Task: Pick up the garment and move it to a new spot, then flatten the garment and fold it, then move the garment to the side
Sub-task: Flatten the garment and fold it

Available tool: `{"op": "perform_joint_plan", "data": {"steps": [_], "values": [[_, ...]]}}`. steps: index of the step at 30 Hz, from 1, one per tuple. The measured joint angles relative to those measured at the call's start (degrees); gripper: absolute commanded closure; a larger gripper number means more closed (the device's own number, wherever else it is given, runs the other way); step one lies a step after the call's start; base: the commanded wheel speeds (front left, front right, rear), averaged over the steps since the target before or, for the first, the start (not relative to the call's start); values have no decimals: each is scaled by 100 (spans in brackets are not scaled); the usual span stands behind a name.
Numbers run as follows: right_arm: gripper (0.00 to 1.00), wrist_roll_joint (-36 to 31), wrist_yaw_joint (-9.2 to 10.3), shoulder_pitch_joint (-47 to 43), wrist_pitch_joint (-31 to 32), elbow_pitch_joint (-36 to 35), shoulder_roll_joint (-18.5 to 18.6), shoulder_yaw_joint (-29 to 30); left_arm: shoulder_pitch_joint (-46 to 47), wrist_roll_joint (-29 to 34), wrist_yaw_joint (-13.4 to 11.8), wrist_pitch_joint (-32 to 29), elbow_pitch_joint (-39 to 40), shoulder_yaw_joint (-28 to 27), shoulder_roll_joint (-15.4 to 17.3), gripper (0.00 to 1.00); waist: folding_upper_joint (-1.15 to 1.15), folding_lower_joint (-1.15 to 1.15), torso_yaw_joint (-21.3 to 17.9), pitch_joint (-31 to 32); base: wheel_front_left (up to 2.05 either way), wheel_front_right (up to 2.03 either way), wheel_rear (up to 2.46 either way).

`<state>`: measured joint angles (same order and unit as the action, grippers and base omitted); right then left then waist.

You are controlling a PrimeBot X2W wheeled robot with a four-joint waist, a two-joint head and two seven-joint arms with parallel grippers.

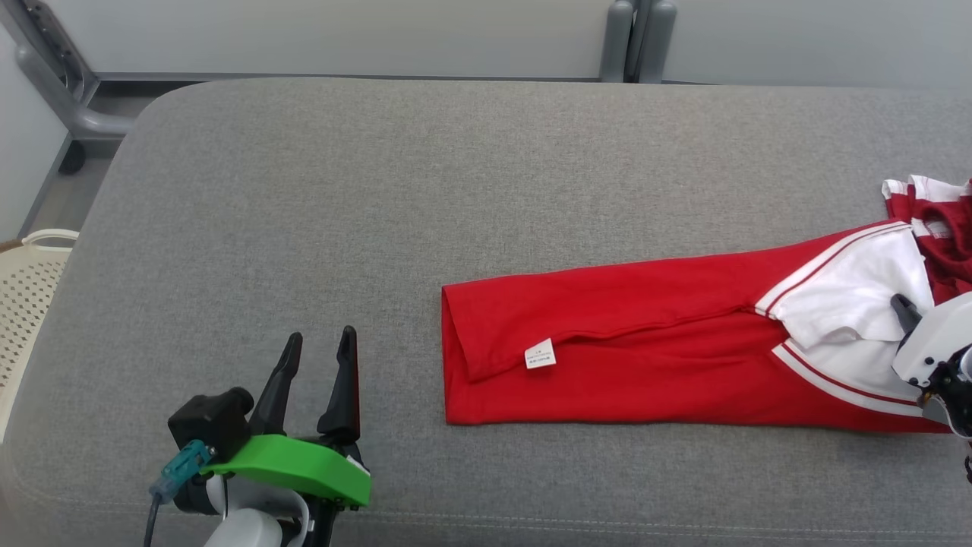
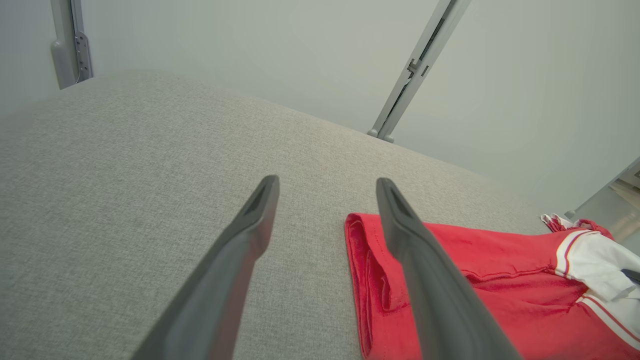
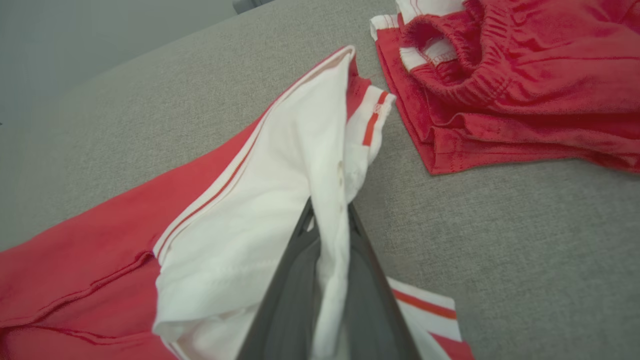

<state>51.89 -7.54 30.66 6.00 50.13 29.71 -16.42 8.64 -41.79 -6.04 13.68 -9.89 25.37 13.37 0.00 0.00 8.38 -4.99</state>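
Currently my right gripper (image 3: 327,212) clamps the white panel (image 3: 260,215) of the garment (image 1: 645,357), which lies folded on the grey cushion (image 1: 380,190); my left gripper (image 1: 315,349) stands open. Risk: a thin pinch may slip, undoing the fold.

Looking like test lab: padded grey tabletop (image 1: 380,190) standing before bare pale wall panels (image 1: 342,30), grey metal posts (image 1: 616,38), perforated basket (image 1: 30,304) sitting beside.
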Motion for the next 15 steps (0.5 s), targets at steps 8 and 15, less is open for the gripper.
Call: {"op": "perform_joint_plan", "data": {"steps": [8, 15], "values": [[100, 87, 2, -79, 257, -1031, 63, -328, -54, -44, 22, 34, -45, 10, -93, 0, 0, 0, -153, 120, 0, 0, 0], [100, -109, 4, -234, 594, -2029, 14, -641, -66, -59, 60, 57, -116, 10, -152, 0, 0, 0, -179, 230, 0, 0, 0]]}}
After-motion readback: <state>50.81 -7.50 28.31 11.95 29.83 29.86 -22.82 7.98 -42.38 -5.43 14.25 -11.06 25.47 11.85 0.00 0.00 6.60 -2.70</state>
